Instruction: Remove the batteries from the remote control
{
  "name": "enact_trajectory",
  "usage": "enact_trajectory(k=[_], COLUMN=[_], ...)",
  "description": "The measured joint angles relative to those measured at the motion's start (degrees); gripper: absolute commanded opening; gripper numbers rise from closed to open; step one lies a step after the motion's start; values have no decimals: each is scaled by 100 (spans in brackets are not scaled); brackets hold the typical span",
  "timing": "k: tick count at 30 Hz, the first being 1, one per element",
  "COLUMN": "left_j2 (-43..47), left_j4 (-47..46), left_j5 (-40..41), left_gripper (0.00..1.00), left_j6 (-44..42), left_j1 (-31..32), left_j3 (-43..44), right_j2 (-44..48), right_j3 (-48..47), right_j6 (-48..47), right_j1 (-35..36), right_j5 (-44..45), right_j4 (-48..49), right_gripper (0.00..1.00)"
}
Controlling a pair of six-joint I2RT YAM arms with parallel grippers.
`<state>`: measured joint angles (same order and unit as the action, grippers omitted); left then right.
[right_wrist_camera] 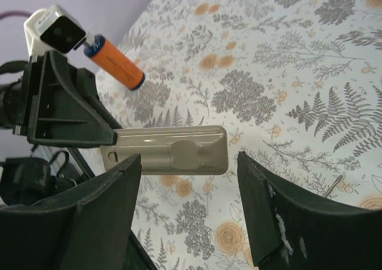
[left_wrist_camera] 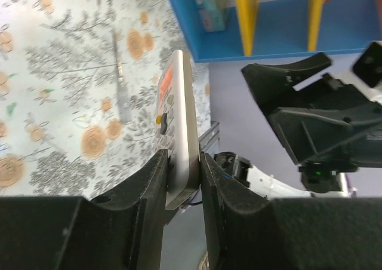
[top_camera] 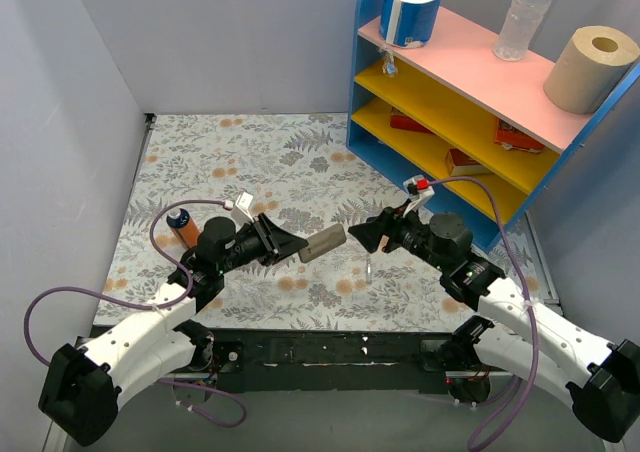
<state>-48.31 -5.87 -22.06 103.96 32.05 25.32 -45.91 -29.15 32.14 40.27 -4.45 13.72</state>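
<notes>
My left gripper (top_camera: 290,244) is shut on one end of the remote control (top_camera: 322,243) and holds it above the table, its free end pointing right. In the left wrist view the remote (left_wrist_camera: 182,120) stands edge-on between my fingers (left_wrist_camera: 152,186), its buttons facing left. In the right wrist view its grey back (right_wrist_camera: 173,150) faces the camera with the cover in place. My right gripper (top_camera: 365,234) is open and empty, just right of the remote's free end, its fingers (right_wrist_camera: 262,204) apart on either side. No batteries are in view.
A thin silvery stick (top_camera: 368,269) lies on the floral table below the grippers. An orange cylinder (top_camera: 183,227) stands at the left. A blue shelf unit (top_camera: 450,102) with paper rolls and a bottle stands at the back right.
</notes>
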Motion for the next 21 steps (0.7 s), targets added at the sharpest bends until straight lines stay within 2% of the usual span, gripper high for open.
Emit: enact_trajectory(k=[9,21], left_j2=[-44,125], left_j4=[94,-79], left_j5=[33,140], left_gripper=[0,0], left_j6=[-103,577], left_j1=[0,0], left_j3=[-356,-1589], right_j2=[-789,-1502], right_j3=[-343,-341], right_j6=[-887,-850], right_j1=[992,2107], right_j5=[-17,743], right_j4=[-315,22], right_gripper=[70,70])
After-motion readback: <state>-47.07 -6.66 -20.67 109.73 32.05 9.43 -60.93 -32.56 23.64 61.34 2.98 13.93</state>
